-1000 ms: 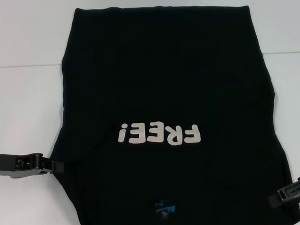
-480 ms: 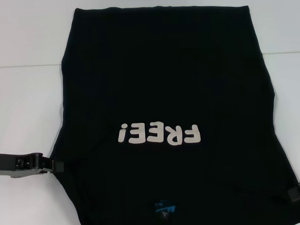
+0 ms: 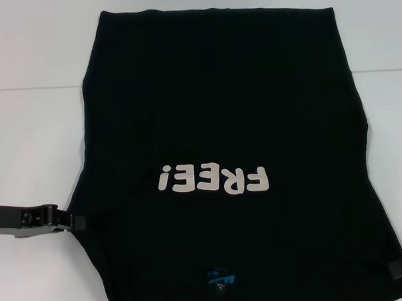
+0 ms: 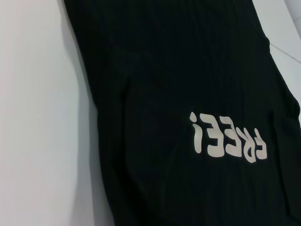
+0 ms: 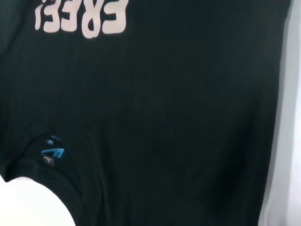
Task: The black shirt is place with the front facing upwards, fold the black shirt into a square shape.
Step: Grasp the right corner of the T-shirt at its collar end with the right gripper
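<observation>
The black shirt (image 3: 221, 156) lies flat on the white tabletop (image 3: 33, 131), sleeves already tucked under, cross folds remaining. Left claw (image 3: 76, 222) and right claw (image 3: 401, 267) flank its collar-end edges; the left grips the shirt, the right is open.

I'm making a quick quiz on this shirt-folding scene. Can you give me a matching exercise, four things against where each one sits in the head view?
Things:
1. left gripper
2. right gripper
3. blue neck label
4. "FREE!" lettering

Places:
A. mid-front of the black shirt, reading upside down
B. at the shirt's left edge
C. at the shirt's near edge, centre
D. by the shirt's near right corner

Pairs: 1-B, 2-D, 3-C, 4-A
</observation>
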Available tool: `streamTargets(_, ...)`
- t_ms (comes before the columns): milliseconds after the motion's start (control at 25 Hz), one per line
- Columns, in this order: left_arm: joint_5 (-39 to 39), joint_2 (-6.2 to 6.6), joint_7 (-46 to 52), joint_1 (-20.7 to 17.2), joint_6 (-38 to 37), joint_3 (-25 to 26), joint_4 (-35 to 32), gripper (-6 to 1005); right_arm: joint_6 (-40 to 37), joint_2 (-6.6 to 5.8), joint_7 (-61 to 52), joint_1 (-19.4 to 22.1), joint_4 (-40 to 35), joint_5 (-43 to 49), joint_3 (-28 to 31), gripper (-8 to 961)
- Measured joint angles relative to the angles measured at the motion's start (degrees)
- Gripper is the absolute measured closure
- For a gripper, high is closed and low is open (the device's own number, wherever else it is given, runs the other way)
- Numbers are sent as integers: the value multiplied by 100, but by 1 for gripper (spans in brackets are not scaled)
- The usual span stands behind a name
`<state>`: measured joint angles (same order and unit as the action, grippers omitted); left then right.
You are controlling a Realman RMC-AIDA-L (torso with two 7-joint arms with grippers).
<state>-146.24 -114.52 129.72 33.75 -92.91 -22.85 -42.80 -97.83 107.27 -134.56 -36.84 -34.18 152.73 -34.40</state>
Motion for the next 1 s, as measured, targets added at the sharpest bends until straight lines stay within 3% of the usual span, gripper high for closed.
streamTargets(1000,-1,2,0,-1,0,1,0,966,72,190,-9,-82,8,21,-169,113)
